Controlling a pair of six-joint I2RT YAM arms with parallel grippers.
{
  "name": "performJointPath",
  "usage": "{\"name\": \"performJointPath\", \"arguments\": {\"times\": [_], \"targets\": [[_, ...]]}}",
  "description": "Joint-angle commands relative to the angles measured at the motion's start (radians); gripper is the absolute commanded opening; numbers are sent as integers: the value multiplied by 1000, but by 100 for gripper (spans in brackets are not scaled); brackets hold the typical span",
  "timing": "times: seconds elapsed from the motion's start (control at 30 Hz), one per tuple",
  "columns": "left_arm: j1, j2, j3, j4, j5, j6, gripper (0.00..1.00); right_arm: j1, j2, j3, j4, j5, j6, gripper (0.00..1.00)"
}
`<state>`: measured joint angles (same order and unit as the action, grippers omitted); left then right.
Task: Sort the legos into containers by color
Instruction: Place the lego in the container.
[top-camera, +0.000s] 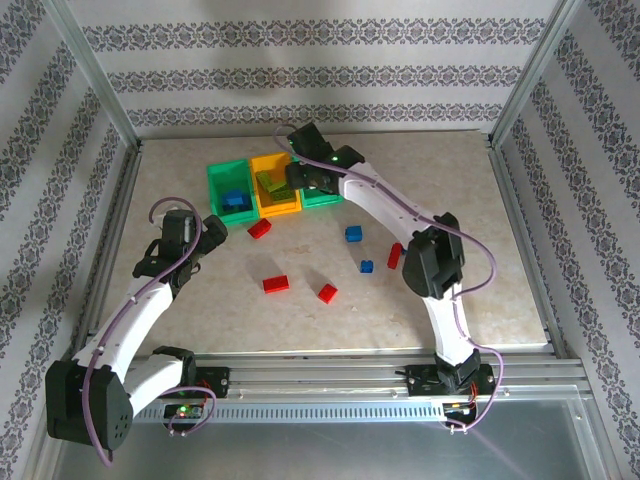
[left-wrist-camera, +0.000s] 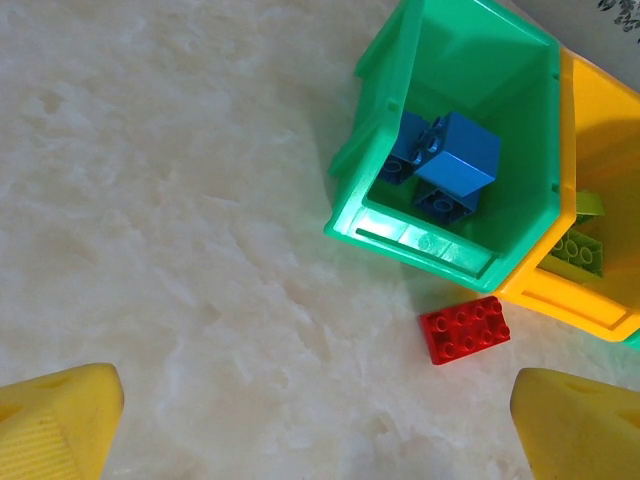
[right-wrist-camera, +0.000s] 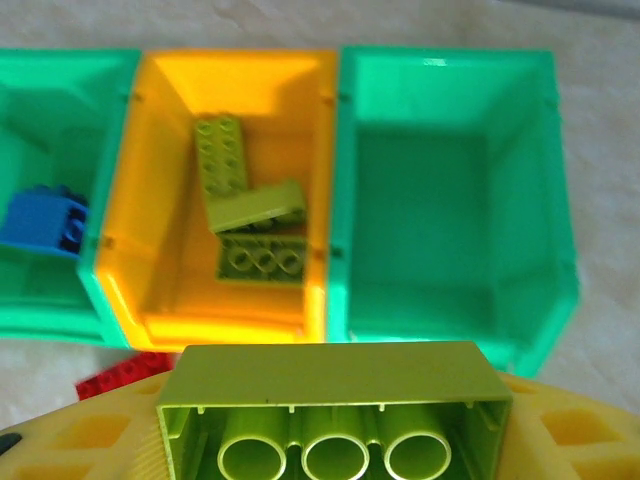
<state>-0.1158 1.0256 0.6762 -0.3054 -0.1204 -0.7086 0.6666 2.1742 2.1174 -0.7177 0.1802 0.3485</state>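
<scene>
Overhead, the right gripper (top-camera: 303, 178) hangs above the row of three bins at the far side of the table (top-camera: 480, 200). Its jaws pinch a lime brick (right-wrist-camera: 335, 405), hollow underside toward the wrist camera. The likely target is the orange-yellow bin (right-wrist-camera: 165, 200), middle of the row, which already holds three lime bricks (right-wrist-camera: 255, 225) lying loosely across one another.

Risk: in the wrist view the held brick sits astride the line of the wall shared by the orange-yellow bin and the right green bin (right-wrist-camera: 440, 200), which is bare inside. A release from this position could send the brick into the wrong bin. It could also strike the near rim and tumble onto the table. Its height above the bins is hard to judge, so the bounce may be larger than it appears.

Surroundings: the left green bin (left-wrist-camera: 400, 235) holds blue bricks (left-wrist-camera: 450, 165). A red brick (left-wrist-camera: 464, 329) lies just beside the near walls of the left and middle bins. The left gripper (left-wrist-camera: 320, 430) hovers over bare table near it with its jaws spread wide and nothing between them. Three loose red bricks (top-camera: 276, 284) and two loose blue bricks (top-camera: 353, 234) remain mid-table, well apart from the bins. The right arm's reach passes above them, and nothing blocks the drop itself.
</scene>
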Motion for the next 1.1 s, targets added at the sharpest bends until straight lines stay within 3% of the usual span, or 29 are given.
{"name": "performJointPath", "arguments": {"times": [0.0,0.27,0.67,0.97,1.07], "targets": [[12,-12,-12,14,8,9,100,23,102,122,-8,48,-62,45],[12,-8,-7,15,25,17,100,42,300,366,-12,70,-110,45],[13,-13,-6,5,31,22,100,40,414,461,34,42,-150,51],[12,-15,-4,-1,36,25,100,32,440,503,33,25,-148,76],[12,-14,-1,-1,40,23,100,31,435,504,31,21,-148,79]]}}
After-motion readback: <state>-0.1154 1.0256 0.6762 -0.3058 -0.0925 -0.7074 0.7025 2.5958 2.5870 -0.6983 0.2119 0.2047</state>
